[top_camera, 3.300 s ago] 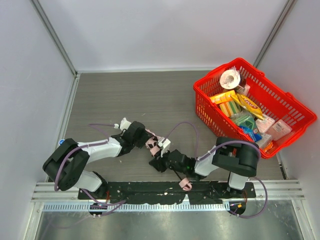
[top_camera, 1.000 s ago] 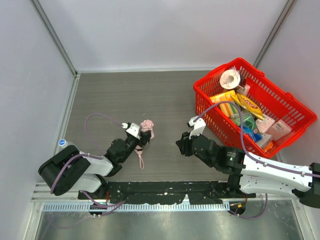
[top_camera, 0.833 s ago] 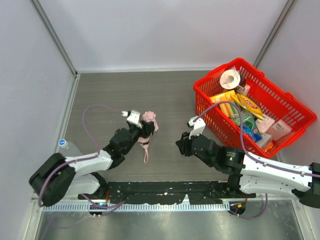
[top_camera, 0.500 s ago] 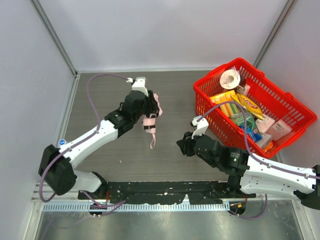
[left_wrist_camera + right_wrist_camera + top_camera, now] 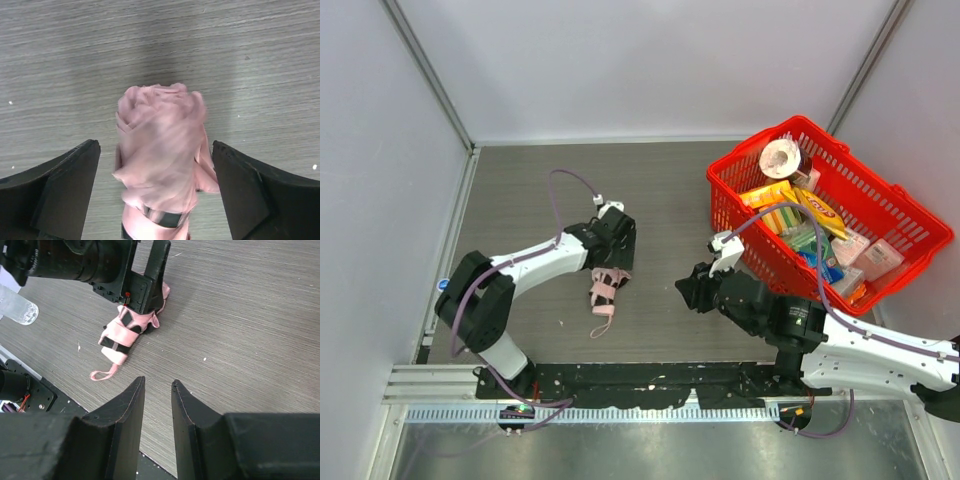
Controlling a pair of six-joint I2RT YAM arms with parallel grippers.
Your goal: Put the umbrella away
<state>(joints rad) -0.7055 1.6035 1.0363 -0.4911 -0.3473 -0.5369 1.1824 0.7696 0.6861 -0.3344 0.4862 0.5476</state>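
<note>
The umbrella (image 5: 604,290) lies folded on the grey table, pale pink with a black strap band, its wrist loop (image 5: 601,325) trailing toward the near edge. My left gripper (image 5: 612,266) hovers at its far end, open. In the left wrist view the pink fabric (image 5: 162,135) sits between the wide-spread fingers (image 5: 65,192), touching neither. My right gripper (image 5: 688,290) is to the right of it, apart. In the right wrist view its jaws (image 5: 157,381) stand a narrow gap apart with nothing between them, and the umbrella (image 5: 125,337) lies ahead under the left gripper (image 5: 147,287).
A red basket (image 5: 725,220) full of packets and a tape roll stands at the right, beside the right arm. A clear bottle (image 5: 17,307) stands at the left edge near the left arm's base. Grey walls close in the table on three sides.
The left arm swung the umbrella up and away, then brought it back toward the near side. Its jaws have opened and the umbrella now lies free. The right gripper rose and moved away to the right.
</note>
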